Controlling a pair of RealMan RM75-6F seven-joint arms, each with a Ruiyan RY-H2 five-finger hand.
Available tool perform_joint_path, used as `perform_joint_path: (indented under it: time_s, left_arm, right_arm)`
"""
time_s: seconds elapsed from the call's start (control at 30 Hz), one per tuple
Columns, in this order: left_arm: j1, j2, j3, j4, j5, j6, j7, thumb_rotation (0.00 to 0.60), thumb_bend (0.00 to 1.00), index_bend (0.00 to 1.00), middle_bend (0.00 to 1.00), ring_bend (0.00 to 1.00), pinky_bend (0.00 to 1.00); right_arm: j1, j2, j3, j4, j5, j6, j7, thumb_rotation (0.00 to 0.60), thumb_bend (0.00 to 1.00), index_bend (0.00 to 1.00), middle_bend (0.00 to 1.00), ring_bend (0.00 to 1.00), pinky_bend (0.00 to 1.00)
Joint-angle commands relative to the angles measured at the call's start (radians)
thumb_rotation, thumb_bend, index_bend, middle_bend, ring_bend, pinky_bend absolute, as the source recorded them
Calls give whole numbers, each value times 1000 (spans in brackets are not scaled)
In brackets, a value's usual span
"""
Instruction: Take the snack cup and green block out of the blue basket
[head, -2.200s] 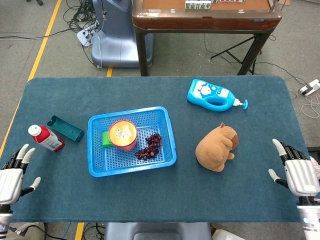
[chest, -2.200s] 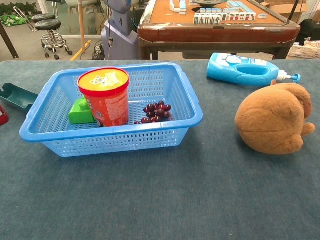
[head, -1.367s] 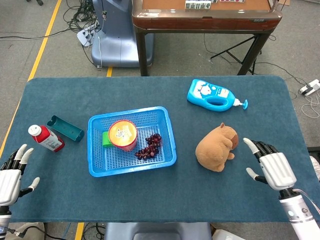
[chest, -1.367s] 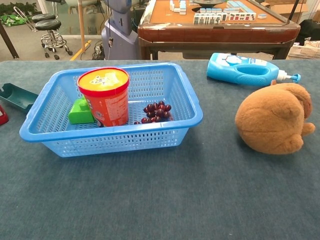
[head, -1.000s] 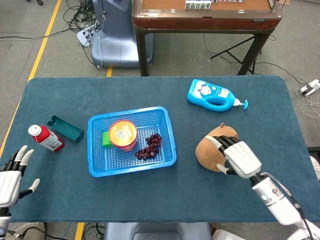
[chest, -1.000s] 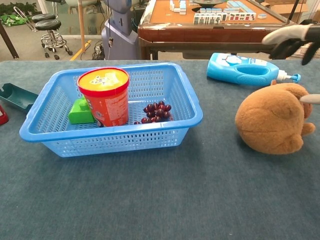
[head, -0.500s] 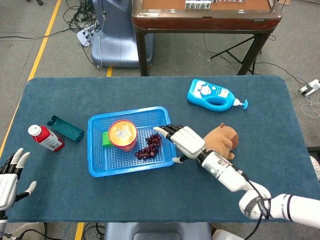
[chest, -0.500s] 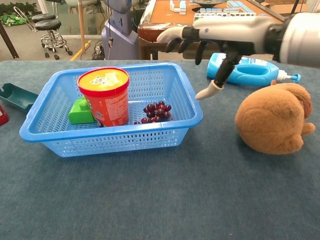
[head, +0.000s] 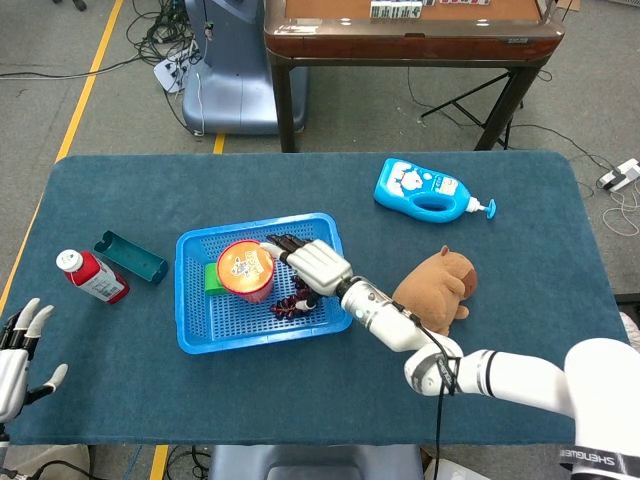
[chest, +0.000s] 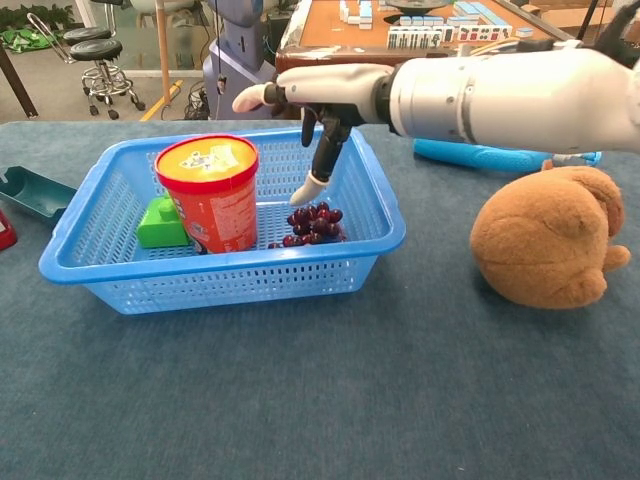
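Observation:
The snack cup (head: 245, 270) (chest: 211, 192), red with a yellow lid, stands upright in the left half of the blue basket (head: 200, 335) (chest: 230, 280). The green block (head: 211, 278) (chest: 161, 222) lies just left of the cup, partly hidden by it. My right hand (head: 311, 264) (chest: 318, 105) hovers open over the basket's middle, fingers spread toward the cup, thumb pointing down above the grapes. It holds nothing. My left hand (head: 14, 358) sits open off the table's front left corner, seen only in the head view.
Dark grapes (head: 297, 293) (chest: 311, 224) lie in the basket's right half. A brown plush toy (head: 437, 294) (chest: 548, 248) sits right of the basket, a blue lotion bottle (head: 425, 190) behind it. A red bottle (head: 92, 277) and teal case (head: 131, 257) lie at the left.
My right arm has swept left from the table's right edge, past the plush toy, and its hand now hangs over the basket beside the cup. The left hand drifted slightly sideways.

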Motion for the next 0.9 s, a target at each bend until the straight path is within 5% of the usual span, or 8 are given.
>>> perform_joint_path:
  time_s: [0.03, 0.5, 0.9]
  left_arm:
    - [1, 1, 0, 1, -3, -2, -1, 600, 295, 90, 15, 66, 213]
    - [9, 4, -3, 17, -23, -11, -24, 600, 295, 92, 15, 66, 212]
    - [14, 5, -2, 20, -28, -14, -27, 600, 295, 108, 15, 66, 208]
  right_arm:
    - [56, -67, 12, 89, 49, -35, 17, 600, 0, 0, 20, 43, 254]
    - [174, -235, 33, 332, 83, -102, 135, 600, 0, 0, 35, 43, 253]
    - [148, -337, 18, 466, -134, -35, 368, 600, 47, 134, 178, 142, 271]
